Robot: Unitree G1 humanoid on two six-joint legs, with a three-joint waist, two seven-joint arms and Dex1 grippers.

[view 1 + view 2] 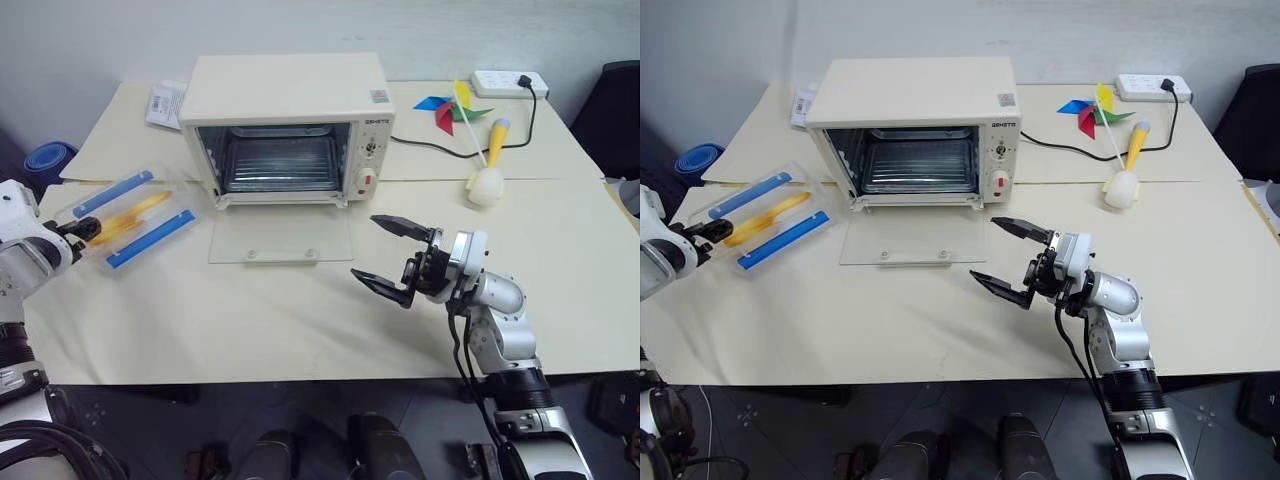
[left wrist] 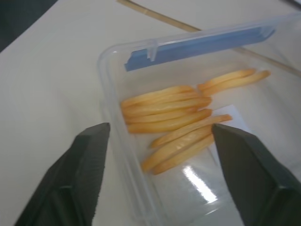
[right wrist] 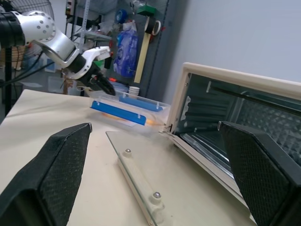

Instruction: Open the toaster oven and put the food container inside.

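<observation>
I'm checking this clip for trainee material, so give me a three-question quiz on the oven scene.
1. True or false: the toaster oven has its glass door dropped open onto the table.
2. Which is at the food container? A) left gripper B) right gripper C) neither
3. Fill in: the clips on the container's long sides are ____ in colour.

Key:
1. True; the door lies flat in front of the open cavity.
2. A; the left gripper's fingers stand apart at the container's near end, not closed on it. The right gripper hovers open in front of the oven.
3. Blue.
</observation>
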